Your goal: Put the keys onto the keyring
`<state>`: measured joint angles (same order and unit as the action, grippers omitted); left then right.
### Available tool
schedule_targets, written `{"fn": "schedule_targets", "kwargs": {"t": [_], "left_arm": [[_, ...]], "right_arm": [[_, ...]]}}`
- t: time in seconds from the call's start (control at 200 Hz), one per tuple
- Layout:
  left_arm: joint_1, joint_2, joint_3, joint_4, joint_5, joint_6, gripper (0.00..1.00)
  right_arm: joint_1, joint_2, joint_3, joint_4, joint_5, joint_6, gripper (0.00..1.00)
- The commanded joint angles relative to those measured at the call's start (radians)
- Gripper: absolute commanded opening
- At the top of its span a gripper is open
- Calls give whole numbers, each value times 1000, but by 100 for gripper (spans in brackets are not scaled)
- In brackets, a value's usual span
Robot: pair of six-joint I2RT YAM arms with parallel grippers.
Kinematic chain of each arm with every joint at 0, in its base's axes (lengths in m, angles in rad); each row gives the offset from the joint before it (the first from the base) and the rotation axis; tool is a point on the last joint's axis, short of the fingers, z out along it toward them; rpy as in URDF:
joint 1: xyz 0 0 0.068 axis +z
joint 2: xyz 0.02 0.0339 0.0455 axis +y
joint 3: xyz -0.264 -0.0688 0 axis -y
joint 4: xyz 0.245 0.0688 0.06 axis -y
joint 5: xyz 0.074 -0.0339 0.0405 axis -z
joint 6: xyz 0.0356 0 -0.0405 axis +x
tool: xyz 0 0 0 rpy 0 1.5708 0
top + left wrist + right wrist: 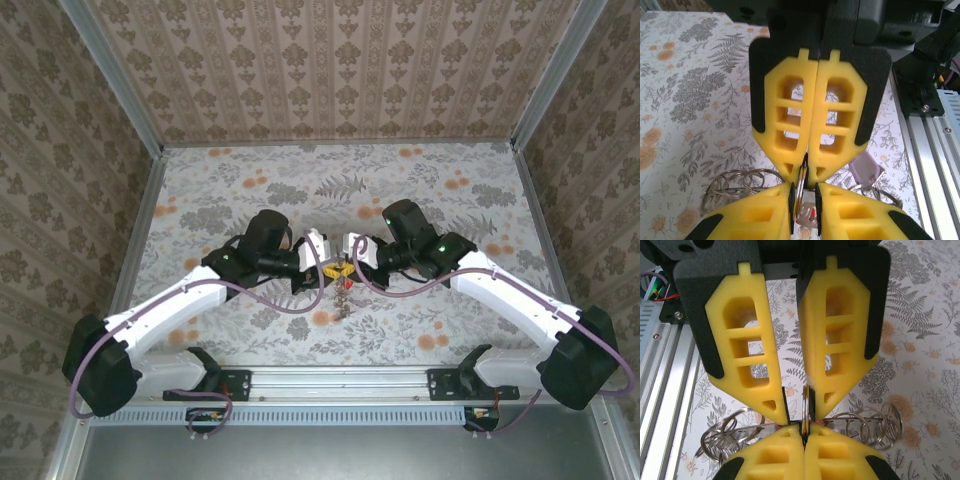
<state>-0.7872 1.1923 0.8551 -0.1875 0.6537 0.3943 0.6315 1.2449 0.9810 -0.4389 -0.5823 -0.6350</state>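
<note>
Right wrist view has the keyring (804, 401) standing on edge as a thin wire between the two sets of yellow fingertips. The right gripper (804, 432) is clenched on its lower part, pads pressed together with the wire pinched between them. The left gripper (797, 407) faces it from above. Its jaws stand a little apart with the wire in the gap, close to one pad, and it is closing, not yet squeezing.

From the left wrist, the keyring (800, 189) again sits in the slot between the left gripper's (804, 195) own fingers, and the right gripper (808, 176) meets it tip to tip.

Small silver loops (867, 427) fan out on both sides under the fingers, and a violet-blue tag (865, 170) hangs beside them.

In the top external view, the grippers meet over the middle of the table (250, 180), with the keys (345, 298) clustered just toward the near edge. They hang clear of the cloth.
</note>
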Motion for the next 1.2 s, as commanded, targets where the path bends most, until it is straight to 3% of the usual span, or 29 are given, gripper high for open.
{"fn": "schedule_targets", "kwargs": {"t": [0.0, 0.105, 0.175, 0.335, 0.475, 0.565, 0.655, 0.885, 1.195], "left_arm": [[-11, -3, 34, 4, 9, 33, 15], [-11, -12, 34, 4, 11, 38, 13], [-11, -14, 35, -2, 25, 48, 0], [-11, -10, 34, -3, 61, 61, 0], [5, -60, -31, 120, 136, 25, 0], [36, -96, -82, 235, 275, -21, 0], [42, -111, -99, 275, 317, -45, 0], [41, -108, -120, 324, 310, -76, 0], [41, -83, -137, 393, 310, -115, 0]], "right_arm": [[9, 3, 36, 6, -19, -29, 0], [10, 4, 35, -7, -15, -40, 0], [10, 2, 32, -5, -14, -41, 0], [8, -8, 19, 23, -42, -25, 0], [-29, -50, -43, 92, -122, -1, 19], [-64, -81, -85, 119, -182, 11, 21], [-79, -103, -111, 131, -218, 17, 21], [-81, -116, -105, 141, -302, 32, 22], [-85, -182, -98, 84, -267, -7, 27]]}}
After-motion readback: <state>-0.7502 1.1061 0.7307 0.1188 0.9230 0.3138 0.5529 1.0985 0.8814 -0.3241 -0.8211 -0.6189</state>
